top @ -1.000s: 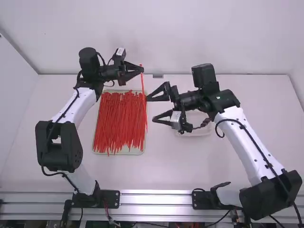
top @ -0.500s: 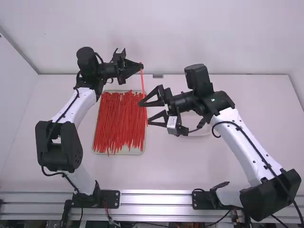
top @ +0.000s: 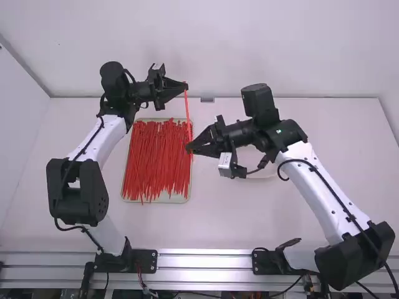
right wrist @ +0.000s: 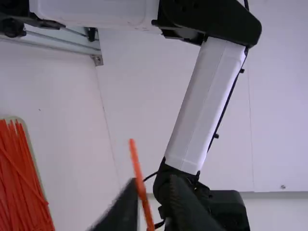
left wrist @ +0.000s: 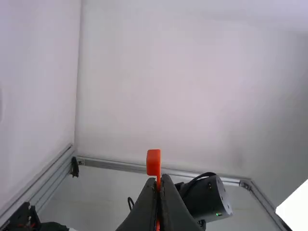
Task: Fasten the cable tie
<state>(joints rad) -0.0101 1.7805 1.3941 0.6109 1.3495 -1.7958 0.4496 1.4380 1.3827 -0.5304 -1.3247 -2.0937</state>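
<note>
Single red cable tie (top: pixel 187 118): is held roughly level in the air, spanned between the two grippers. Judged a light, thin, springy plastic strap, smooth enough to slip and likely to bow if pinched mid-length. Best held close to each end, with the head fixed and the tail left free enough to steer into the head. Left gripper (top: pixel 177 88): clenched on the strap just beside the blocky head (left wrist: pixel 153 162), which pokes out beyond its fingertips. Right gripper (top: pixel 190 147): at about the same height as the left one, fingers drawn in on the tail end, strap running between them; firmness of grip not certain. Beside and under the right gripper: tray (top: pixel 156 200) heaped with spare red ties (top: pixel 156 159).
</note>
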